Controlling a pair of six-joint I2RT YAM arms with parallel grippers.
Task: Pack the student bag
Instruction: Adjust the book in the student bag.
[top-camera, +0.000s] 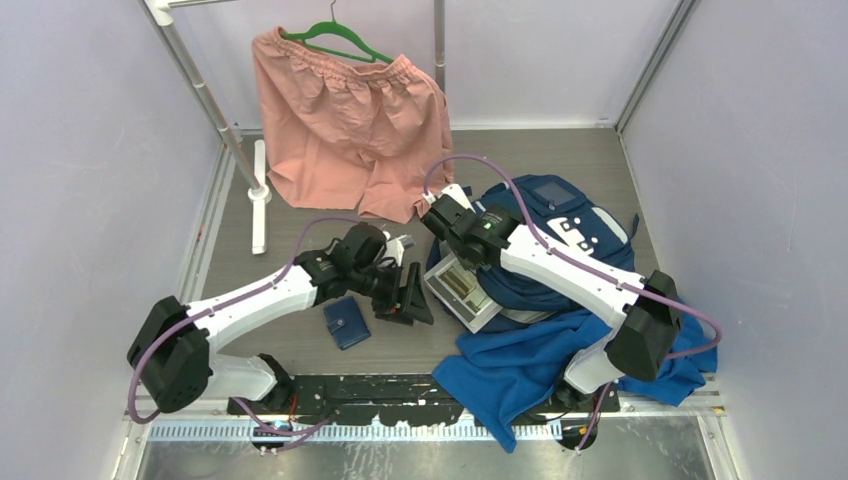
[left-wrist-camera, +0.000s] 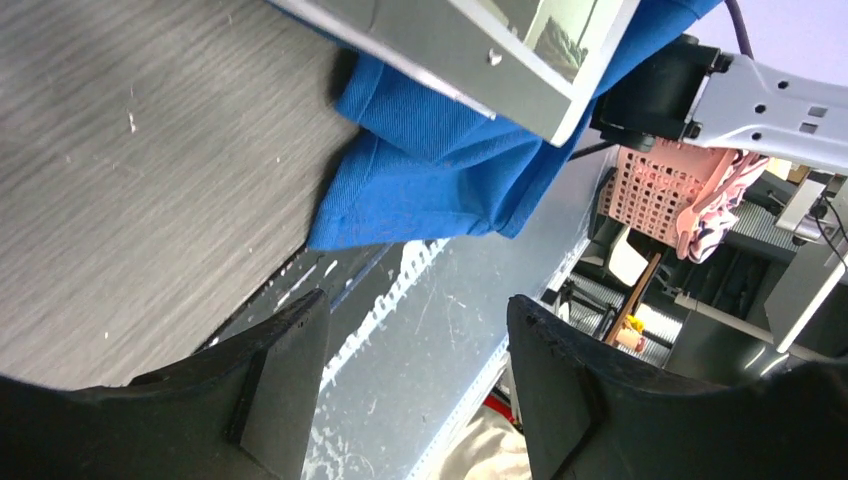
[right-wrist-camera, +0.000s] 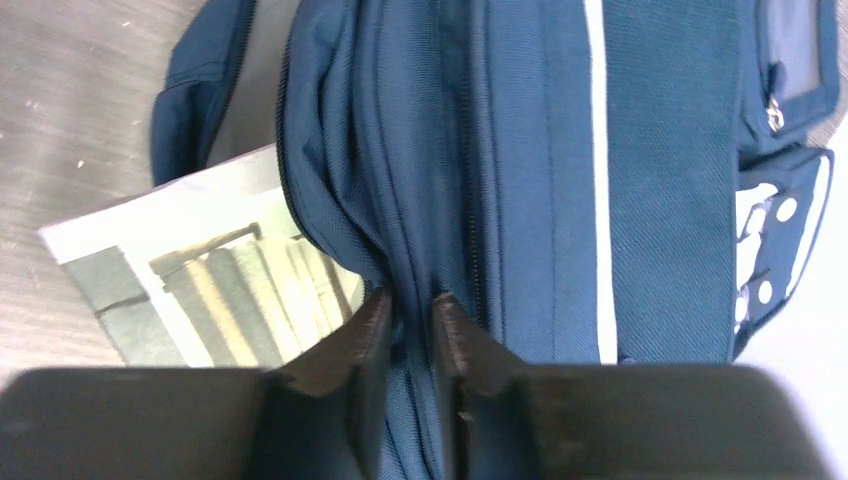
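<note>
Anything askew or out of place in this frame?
The book juts askew from the student bag's opening edge, mostly outside. The royal-blue cloth lies bunched, spilling over the table's near edge.

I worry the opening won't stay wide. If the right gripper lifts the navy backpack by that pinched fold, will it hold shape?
Probably not: the student bag looks like soft fabric, bunching into folds at the right gripper, so it would likely sag. The book poking from under its edge may slide.
</note>
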